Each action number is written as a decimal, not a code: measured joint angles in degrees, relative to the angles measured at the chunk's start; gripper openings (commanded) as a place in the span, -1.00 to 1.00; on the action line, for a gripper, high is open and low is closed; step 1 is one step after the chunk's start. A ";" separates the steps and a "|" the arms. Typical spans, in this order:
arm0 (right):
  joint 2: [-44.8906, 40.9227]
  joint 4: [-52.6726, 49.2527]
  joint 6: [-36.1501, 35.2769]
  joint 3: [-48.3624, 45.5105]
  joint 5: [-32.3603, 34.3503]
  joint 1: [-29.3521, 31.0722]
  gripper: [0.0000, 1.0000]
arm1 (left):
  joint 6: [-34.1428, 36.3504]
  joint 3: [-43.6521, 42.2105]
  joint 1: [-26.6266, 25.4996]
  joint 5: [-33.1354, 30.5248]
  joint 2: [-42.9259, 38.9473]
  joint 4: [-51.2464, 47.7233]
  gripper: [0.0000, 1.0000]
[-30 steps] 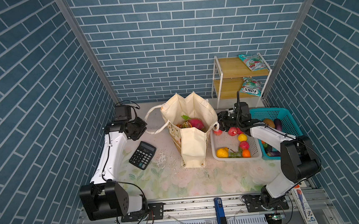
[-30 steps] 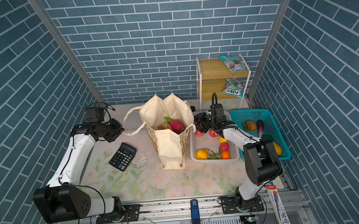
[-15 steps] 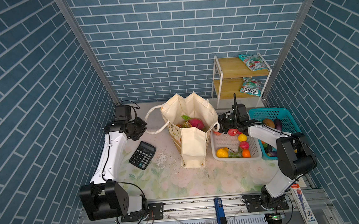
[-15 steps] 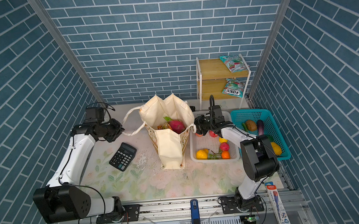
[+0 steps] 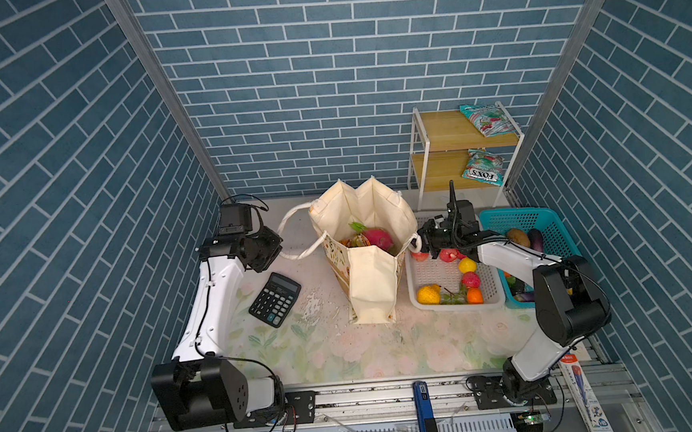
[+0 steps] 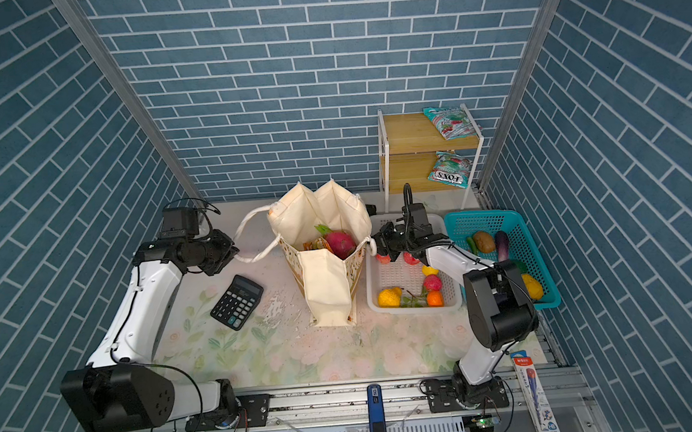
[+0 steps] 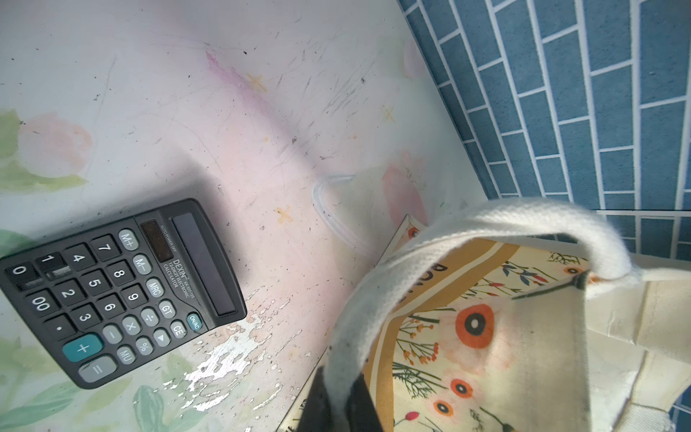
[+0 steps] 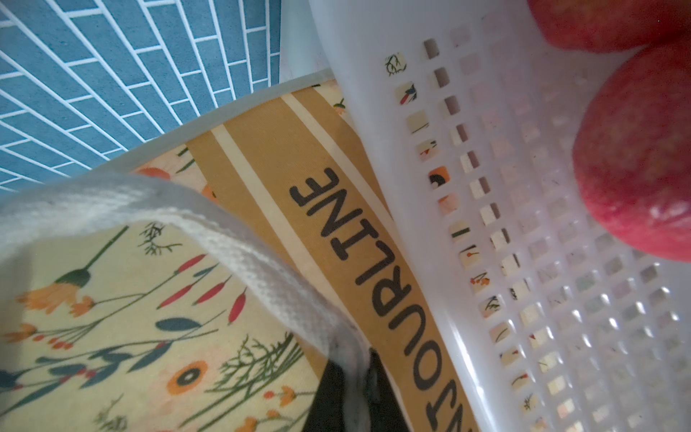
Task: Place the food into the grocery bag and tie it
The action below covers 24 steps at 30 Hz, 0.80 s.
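In both top views my right tool, gaping a moment ago, is now closing at the bag, standing on the counter with dragon fruit inside. Left wrist view: my left tool is pinching one rope handle tight. Right wrist view: the right tool is clamping the other handle; uneven pulling, I judge, is risking tipping the bag.
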 measured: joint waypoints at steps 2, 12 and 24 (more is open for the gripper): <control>-1.20 -1.33 -0.31 -0.02 0.68 -0.42 -0.85 | -0.02 0.20 0.00 -0.02 -0.02 -0.04 -1.00; -11.37 -5.68 -4.20 -0.07 5.64 -4.02 -0.97 | 0.31 5.88 0.17 -1.11 -0.11 -2.56 -1.00; -16.48 -12.39 -18.14 10.14 9.18 -4.31 -1.00 | 2.19 17.68 0.26 0.26 -0.20 -4.35 -1.00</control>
